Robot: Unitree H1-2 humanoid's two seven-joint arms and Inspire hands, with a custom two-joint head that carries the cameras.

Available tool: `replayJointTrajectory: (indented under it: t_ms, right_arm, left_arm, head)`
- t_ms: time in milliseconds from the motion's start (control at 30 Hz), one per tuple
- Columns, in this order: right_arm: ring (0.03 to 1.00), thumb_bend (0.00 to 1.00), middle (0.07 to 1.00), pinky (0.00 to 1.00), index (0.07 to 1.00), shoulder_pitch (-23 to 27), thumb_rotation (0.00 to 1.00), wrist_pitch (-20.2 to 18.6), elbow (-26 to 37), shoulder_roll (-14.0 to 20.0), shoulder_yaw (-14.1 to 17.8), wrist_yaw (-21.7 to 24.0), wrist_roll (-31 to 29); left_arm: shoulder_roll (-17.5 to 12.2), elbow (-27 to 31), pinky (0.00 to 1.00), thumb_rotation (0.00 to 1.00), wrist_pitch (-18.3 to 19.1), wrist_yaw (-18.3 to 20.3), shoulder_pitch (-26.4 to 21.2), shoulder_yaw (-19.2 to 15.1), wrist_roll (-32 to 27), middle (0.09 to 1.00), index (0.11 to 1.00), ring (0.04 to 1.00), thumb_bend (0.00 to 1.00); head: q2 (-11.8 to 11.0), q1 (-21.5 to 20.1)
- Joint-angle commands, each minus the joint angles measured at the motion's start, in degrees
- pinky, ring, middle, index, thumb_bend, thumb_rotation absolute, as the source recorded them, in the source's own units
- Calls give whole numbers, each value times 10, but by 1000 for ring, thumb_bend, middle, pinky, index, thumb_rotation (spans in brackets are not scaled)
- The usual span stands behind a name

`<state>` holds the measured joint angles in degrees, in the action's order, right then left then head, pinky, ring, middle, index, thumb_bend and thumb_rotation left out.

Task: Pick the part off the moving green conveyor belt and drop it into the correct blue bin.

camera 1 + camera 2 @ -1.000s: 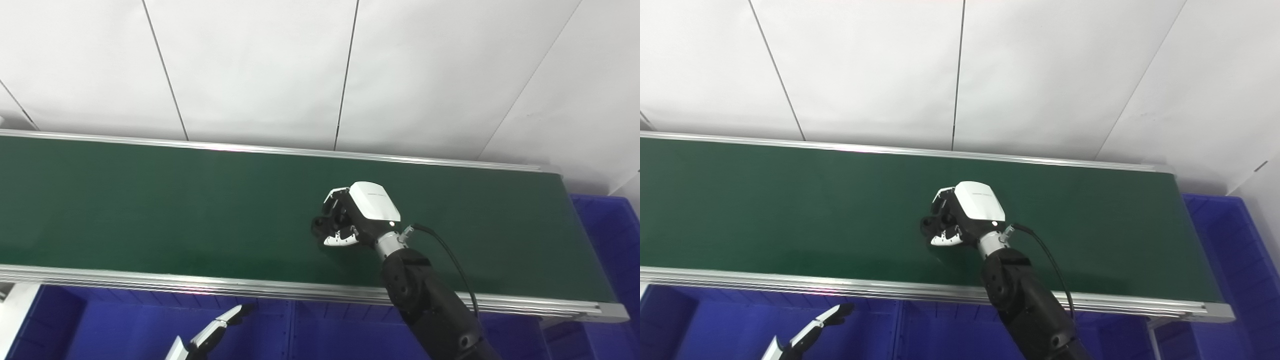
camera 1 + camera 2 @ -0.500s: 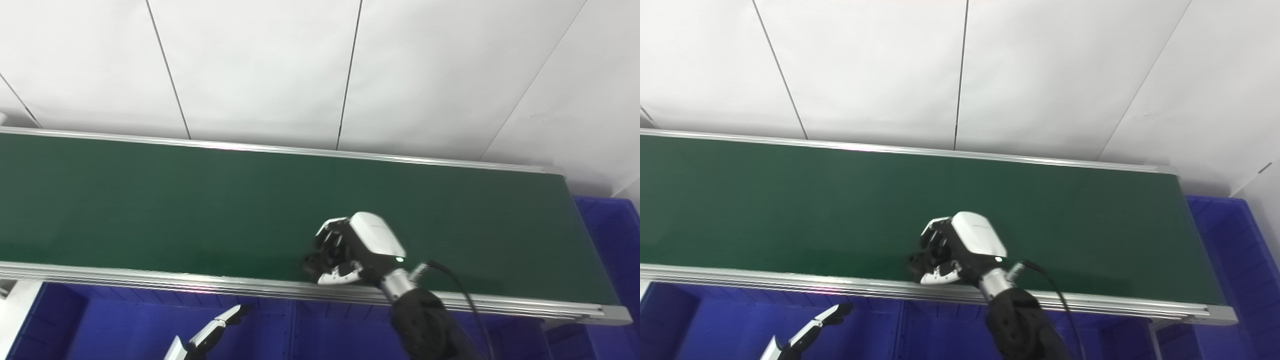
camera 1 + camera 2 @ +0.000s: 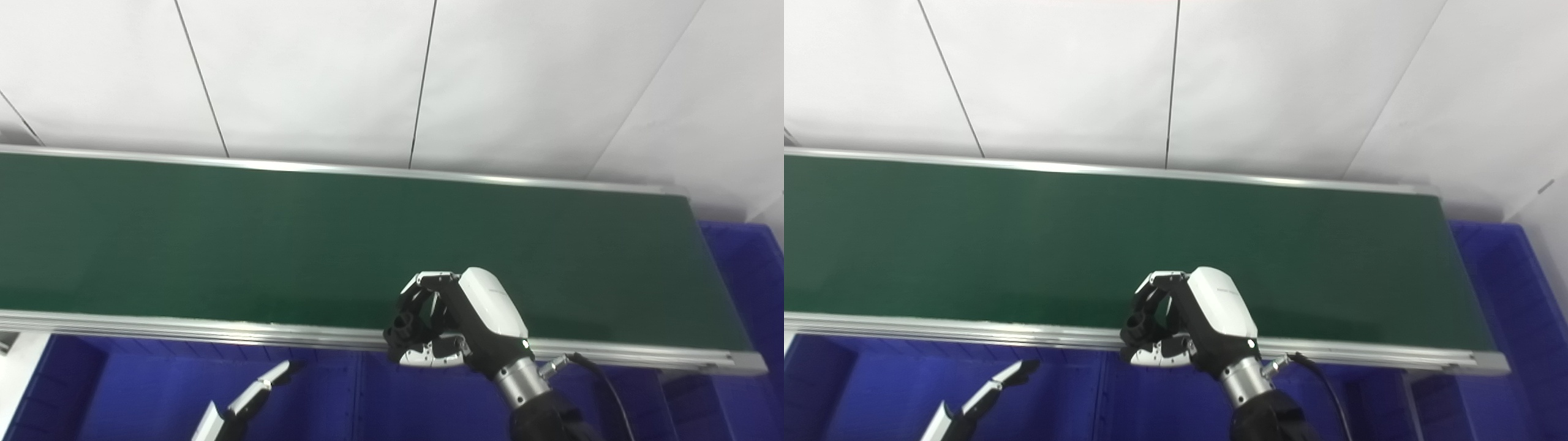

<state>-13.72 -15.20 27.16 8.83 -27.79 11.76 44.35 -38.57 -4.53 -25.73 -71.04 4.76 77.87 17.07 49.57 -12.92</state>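
You are looking down on the green conveyor belt (image 3: 245, 239), which fills the middle of both views and carries nothing on the stretch that shows. Along its near side, below the aluminium rail (image 3: 184, 327), run the blue bins (image 3: 153, 392), and one more blue bin (image 3: 750, 288) stands past the belt's right end. Over the last second your right hand (image 3: 456, 324) has come off the middle of the belt and drawn back toward you; it now hangs over the near rail, with the curled fingers (image 3: 1151, 306) reaching just past it toward the bins. Those fingers and the thumb are curled in around a small dark part (image 3: 402, 323), which is pinched between them; its shape is too dark and too hidden to make out. So the pick looks done, and you are in the carry: the part is off the belt and nearly above the bins in front. Which bin is the correct one you cannot tell from here, since no labels or contents show. Your left hand (image 3: 254, 392) waits low over the near bins, only partly in view at the bottom edge, with its fingers stretched out and holding nothing. Next, I judge, you bring the right hand fully clear of the rail before releasing, or the part may strike it and bounce.
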Motion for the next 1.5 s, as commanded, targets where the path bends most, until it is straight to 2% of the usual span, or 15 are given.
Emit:
replayJointTrajectory:
  t_ms: [0,167,233,333,567,633,700,800,1000,1033,1067,1100,1133,1267,1467]
  right_arm:
    - [262,527,474,192,484,-14,0,18,27,-2,-2,-2,4]
    - [297,518,398,215,504,-74,0,29,21,5,2,-20,1]
    - [240,525,456,172,488,-96,0,34,17,8,6,-30,-3]
    - [220,527,469,156,485,-122,0,43,8,16,13,-46,-5]
    - [235,527,471,177,485,-149,0,70,-40,34,23,-82,-5]
    - [296,524,454,228,493,-143,0,72,-65,39,21,-87,4]
    - [301,521,426,232,502,-137,0,65,-80,40,19,-83,13]
    - [308,517,395,231,512,-124,0,39,-89,39,12,-58,36]
    - [368,524,479,271,495,-118,0,-26,-78,20,7,3,92]
    - [538,556,623,407,630,-118,53,-35,-74,20,5,14,101]
    - [672,576,729,543,711,-118,112,-40,-72,19,4,21,109]
    - [771,590,809,661,773,-118,173,-43,-71,19,3,26,115]
    - [817,597,844,722,802,-119,216,-41,-72,19,2,25,120]
    - [917,639,906,915,865,-124,352,-27,-75,16,-1,4,135]
    - [951,639,947,980,906,-136,420,-19,-74,10,-2,-30,135]
  left_arm:
    - [-17,20,812,372,-12,-17,-1,3,5,900,887,869,839]
    - [-16,40,845,428,-12,-13,-3,-5,-1,913,915,887,794]
    - [-15,52,837,449,-12,-4,-5,-14,-3,919,927,887,768]
    - [-12,70,815,439,-12,24,-7,-39,-14,928,944,883,741]
    - [7,105,785,373,-12,142,16,-137,-60,923,936,887,736]
    - [12,106,799,403,-12,177,26,-168,-70,927,938,887,754]
    - [18,108,801,409,-12,214,38,-199,-82,925,938,884,758]
    - [32,109,797,413,-12,265,55,-245,-94,920,940,877,755]
    - [65,101,798,457,-12,354,86,-325,-104,921,941,877,754]
    - [70,101,796,462,-12,369,90,-335,-107,922,942,876,754]
    - [75,101,795,451,-12,383,95,-346,-112,923,940,877,749]
    - [81,100,795,436,-12,397,99,-356,-115,920,937,876,748]
    - [85,100,792,431,-12,410,103,-365,-118,919,934,874,748]
    - [100,98,776,425,-12,456,117,-399,-123,917,932,868,746]
    - [119,98,761,432,-12,506,134,-440,-122,911,925,858,752]
  head:
    - [7,-1]
    - [31,-1]
    - [37,2]
    - [44,2]
    - [57,-1]
    - [60,-1]
    - [63,0]
    - [60,-4]
    - [59,-2]
    - [59,-2]
    - [60,-2]
    - [60,-3]
    - [59,-3]
    - [59,-3]
    - [57,-1]
